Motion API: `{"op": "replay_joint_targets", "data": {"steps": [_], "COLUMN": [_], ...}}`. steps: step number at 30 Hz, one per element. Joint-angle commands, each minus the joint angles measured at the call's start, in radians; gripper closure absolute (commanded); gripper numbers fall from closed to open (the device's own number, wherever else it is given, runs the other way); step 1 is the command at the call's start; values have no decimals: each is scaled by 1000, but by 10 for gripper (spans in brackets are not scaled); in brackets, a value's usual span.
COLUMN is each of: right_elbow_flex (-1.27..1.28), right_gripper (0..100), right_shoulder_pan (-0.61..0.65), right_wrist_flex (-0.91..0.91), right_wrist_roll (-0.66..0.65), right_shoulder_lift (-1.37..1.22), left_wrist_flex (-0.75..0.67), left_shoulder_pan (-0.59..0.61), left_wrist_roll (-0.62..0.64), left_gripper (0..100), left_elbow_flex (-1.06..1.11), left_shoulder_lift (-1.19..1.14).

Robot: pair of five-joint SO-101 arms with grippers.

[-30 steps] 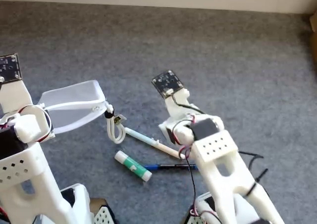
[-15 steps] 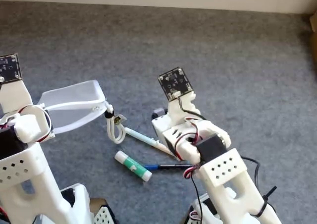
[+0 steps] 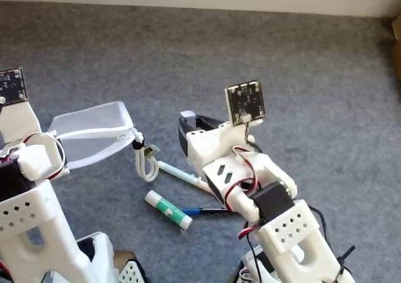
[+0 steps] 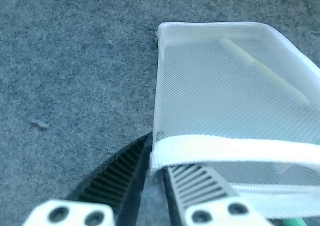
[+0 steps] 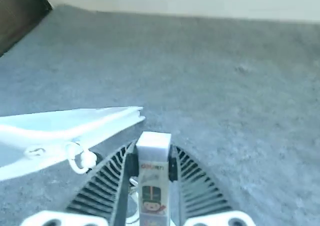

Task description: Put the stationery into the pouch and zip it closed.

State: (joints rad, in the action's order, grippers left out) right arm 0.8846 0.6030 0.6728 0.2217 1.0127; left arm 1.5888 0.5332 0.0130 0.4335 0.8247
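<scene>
A white mesh pouch (image 3: 94, 136) hangs open at the left, and my left gripper (image 4: 152, 147) is shut on its zipper rim (image 4: 225, 150). A pale stick shape (image 4: 265, 68) shows through the mesh. My right gripper (image 3: 188, 125) is raised above the carpet just right of the pouch's zipper end, shut on a small white eraser (image 5: 152, 173) with a printed sleeve. In the right wrist view the pouch (image 5: 65, 128) lies just ahead, to one side. A light blue pen (image 3: 182, 173), a green-and-white glue stick (image 3: 168, 209) and a dark blue pen (image 3: 207, 211) lie on the carpet below the right arm.
Grey carpet (image 3: 301, 64) covers the whole work area, with a pale wall along its far edge. The zipper's white cord loop (image 3: 145, 164) dangles from the pouch's end onto the carpet near the light blue pen. The arm bases stand at the near edge.
My right gripper has lifted off the carpet by the pens and tilted up toward the pouch, bringing the eraser into view. The left arm and pouch have stayed still.
</scene>
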Motion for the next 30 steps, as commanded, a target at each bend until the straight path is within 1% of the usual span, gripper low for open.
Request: {"op": "replay_joint_targets", "data": {"steps": [1, 4, 8, 13, 25, 30], "right_elbow_flex": [-4, 12, 10, 10, 12, 12], "right_gripper": [993, 993, 993, 993, 993, 993], "right_shoulder_pan": [62, 136, 203, 302, 409, 424], "right_wrist_flex": [-94, -136, -174, -257, -558, -684], "right_wrist_roll": [-46, -77, -117, -117, -118, -118], "right_shoulder_lift": [64, 87, 90, 88, 85, -16], "left_wrist_flex": [-28, -28, -28, -34, -31, -32], "left_shoulder_pan": [5, 5, 4, 1, 1, 1], "left_wrist_roll": [8, 8, 8, 8, 8, 8], "left_gripper": [989, 989, 989, 989, 989, 989], "left_elbow_flex": [1, 1, 1, 1, 1, 1], "left_shoulder_lift": [-15, -15, -15, -15, -15, -15]}}
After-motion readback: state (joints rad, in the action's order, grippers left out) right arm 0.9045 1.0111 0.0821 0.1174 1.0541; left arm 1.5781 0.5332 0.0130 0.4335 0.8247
